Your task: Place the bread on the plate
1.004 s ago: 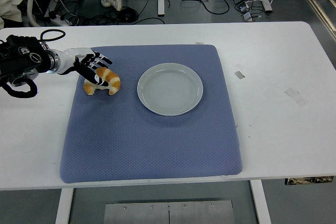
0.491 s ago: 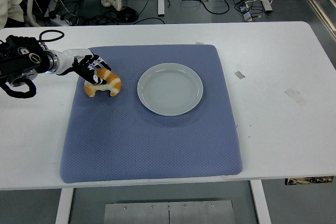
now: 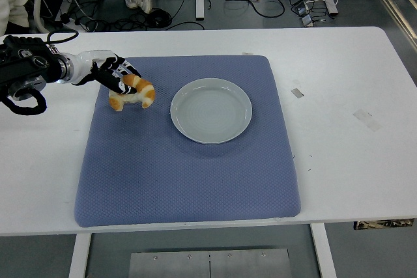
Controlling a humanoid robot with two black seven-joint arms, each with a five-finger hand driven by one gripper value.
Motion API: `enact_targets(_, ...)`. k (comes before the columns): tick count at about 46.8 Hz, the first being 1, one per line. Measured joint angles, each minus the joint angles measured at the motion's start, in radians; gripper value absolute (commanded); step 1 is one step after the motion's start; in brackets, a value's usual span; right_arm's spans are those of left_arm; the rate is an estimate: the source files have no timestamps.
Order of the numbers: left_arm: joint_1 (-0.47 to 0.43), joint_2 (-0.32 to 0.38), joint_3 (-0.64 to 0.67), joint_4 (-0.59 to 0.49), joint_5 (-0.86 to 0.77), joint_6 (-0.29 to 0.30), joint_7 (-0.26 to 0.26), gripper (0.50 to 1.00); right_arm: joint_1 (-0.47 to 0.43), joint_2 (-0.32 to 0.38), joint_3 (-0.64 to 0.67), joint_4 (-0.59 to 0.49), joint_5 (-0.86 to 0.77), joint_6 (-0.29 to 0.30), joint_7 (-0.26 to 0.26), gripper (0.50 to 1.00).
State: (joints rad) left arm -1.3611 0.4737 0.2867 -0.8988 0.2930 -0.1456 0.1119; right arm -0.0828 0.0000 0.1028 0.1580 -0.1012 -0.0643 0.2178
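Bread (image 3: pixel 133 92) gripped by the left robot hand (image 3: pixel 116 77) over the blue mat's (image 3: pixel 186 180) upper-left part, just left of the plate (image 3: pixel 211 110).

The crescent-shaped bread, orange-brown with pale ends, sits under the dark fingers (image 3: pixel 121 85) that curl over its left side and clamp it; whether it touches the mat or is lifted slightly cannot be told. The round grey plate lies near it to the right, with a narrow strip of bare mat between the 2. The mat's front half is bare, and its left edge runs close below the black arm reaching in from the left. The white desk (image 3: pixel 352 161) spreads wide to the right, carrying only 2 small tape marks (image 3: pixel 297 92). Cables lie on the floor beyond the far edge.
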Motion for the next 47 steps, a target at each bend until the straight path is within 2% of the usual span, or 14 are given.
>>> enact_targets(16, -0.045, -0.028, -0.02, -0.065, 0.0, 0.001, 0.007, 0.5, 0.0, 0.0, 0.0, 0.0, 0.0, 0.0, 0.0, 1.0)
enact_targets(23, -0.072, -0.049, -0.023, -0.066, 0.001, 0.003, 0.025, 0.5, 0.0, 0.0, 0.0, 0.0, 0.0, 0.0, 0.0, 1.0)
enact_targets(47, -0.102, -0.141, -0.023, -0.064, 0.017, 0.01, 0.029, 0.5, 0.0, 0.0, 0.0, 0.0, 0.0, 0.0, 0.0, 1.0)
